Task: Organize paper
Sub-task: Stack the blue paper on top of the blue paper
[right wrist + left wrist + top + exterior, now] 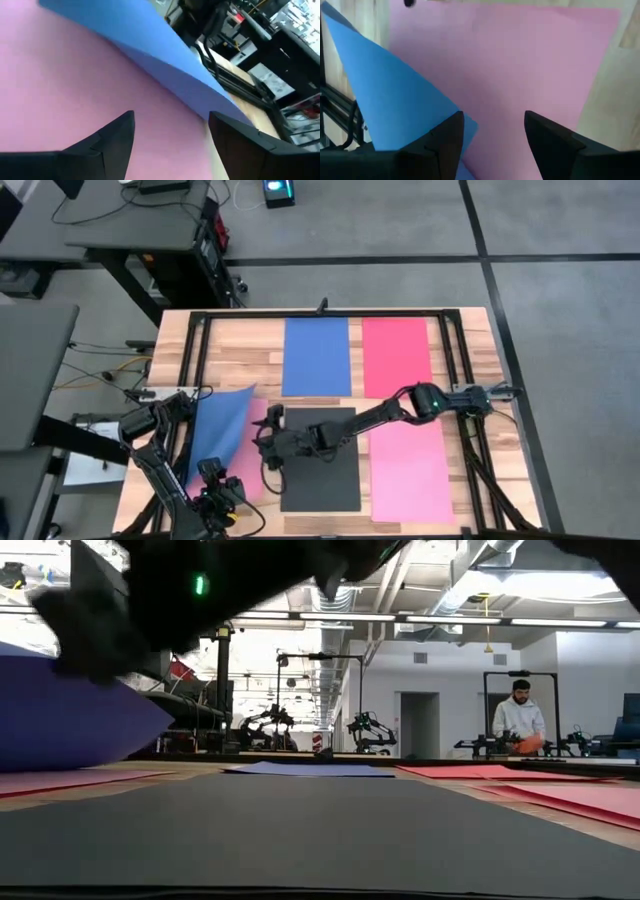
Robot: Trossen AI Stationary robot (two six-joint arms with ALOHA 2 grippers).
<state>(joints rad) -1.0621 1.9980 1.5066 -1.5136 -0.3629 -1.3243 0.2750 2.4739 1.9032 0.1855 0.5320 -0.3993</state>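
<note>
high view: curled blue paper over pink sheet

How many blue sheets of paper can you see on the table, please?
2: one blue sheet flat at the far middle, another blue sheet curled up at the left over a pink sheet. None seems hidden.

Overhead view looks straight down; low view sits level on the table; wrist views hover close.

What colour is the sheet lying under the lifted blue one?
Pink. The pink sheet shows best in the left wrist view, beneath the blue sheet.
</note>
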